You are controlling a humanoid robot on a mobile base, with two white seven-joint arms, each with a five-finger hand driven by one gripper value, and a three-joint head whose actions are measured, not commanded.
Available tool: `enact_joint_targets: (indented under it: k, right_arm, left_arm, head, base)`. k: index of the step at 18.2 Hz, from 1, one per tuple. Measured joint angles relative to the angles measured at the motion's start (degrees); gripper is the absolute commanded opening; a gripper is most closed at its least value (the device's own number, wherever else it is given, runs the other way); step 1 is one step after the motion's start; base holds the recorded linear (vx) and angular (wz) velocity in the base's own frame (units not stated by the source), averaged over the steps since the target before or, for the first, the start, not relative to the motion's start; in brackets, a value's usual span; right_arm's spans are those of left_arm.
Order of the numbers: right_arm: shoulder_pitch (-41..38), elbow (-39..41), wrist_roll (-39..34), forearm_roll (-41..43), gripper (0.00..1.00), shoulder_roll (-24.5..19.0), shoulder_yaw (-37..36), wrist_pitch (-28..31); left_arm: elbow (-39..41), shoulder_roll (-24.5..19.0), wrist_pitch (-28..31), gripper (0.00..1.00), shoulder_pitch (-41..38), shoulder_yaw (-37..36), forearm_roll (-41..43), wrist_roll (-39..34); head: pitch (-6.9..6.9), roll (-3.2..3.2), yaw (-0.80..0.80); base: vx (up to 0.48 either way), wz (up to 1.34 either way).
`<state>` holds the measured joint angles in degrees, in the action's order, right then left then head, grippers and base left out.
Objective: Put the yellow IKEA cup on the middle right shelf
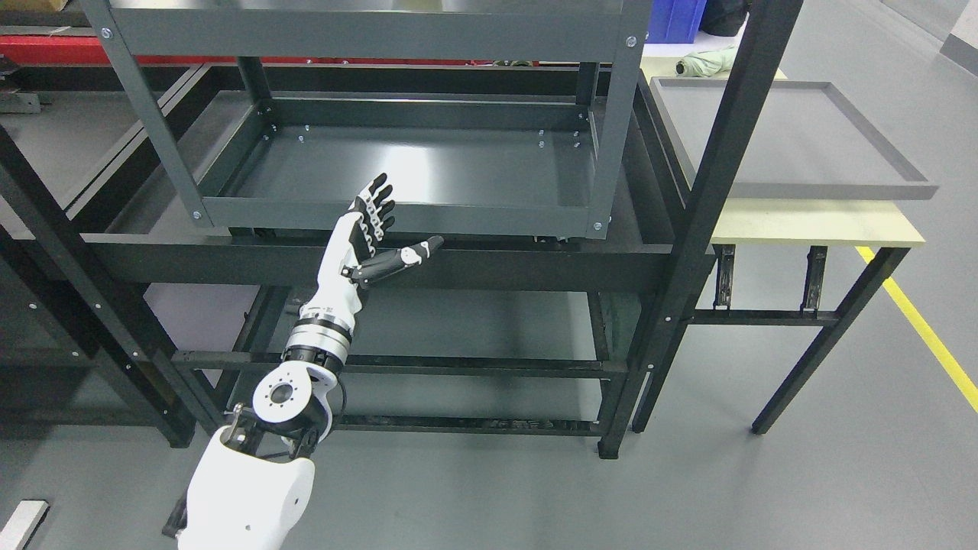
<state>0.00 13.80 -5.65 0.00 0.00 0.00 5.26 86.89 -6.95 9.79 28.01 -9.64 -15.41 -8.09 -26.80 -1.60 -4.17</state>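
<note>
My left hand (386, 233) is raised in front of the dark grey metal shelf unit (397, 164), just below the front rim of its tray-like shelf. The fingers (374, 205) are spread and the thumb (409, 254) points right; the hand holds nothing. The white forearm comes up from the lower left. No yellow cup shows anywhere in the head view. The right arm is out of view.
A black frame post (718, 191) stands right of the shelf unit. Beyond it a pale yellow table (817, 221) carries a grey tray (901, 164). A lower shelf level (458, 328) lies beneath. A yellow floor line (924, 328) runs at the right.
</note>
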Motion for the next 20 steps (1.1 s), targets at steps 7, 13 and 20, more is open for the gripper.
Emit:
enact_joint_targets:
  k: [7,13,20]
  right_arm:
    - [0.0,0.0,0.0,0.0,0.99,0.0,0.0,0.0]
    - [0.0,0.0,0.0,0.0,0.99,0.0,0.0,0.0]
    - [0.0,0.0,0.0,0.0,0.99,0.0,0.0,0.0]
  left_arm:
    - [-0.7,-0.7,-0.2,0.99,-5.6,6.0,0.8,0.6]
    - [-1.0,-0.3,-0.3,0.99,-8.4,9.8,1.0,0.6]
    - [-1.4,0.1,-0.3,0.99,-8.9,12.1,1.1,0.6]
  head:
    - [0.00,0.00,0.00]
    - [0.00,0.00,0.00]
    - [0.00,0.00,0.00]
  base:
    - [0.000,0.00]
    - [0.000,0.00]
    - [0.000,0.00]
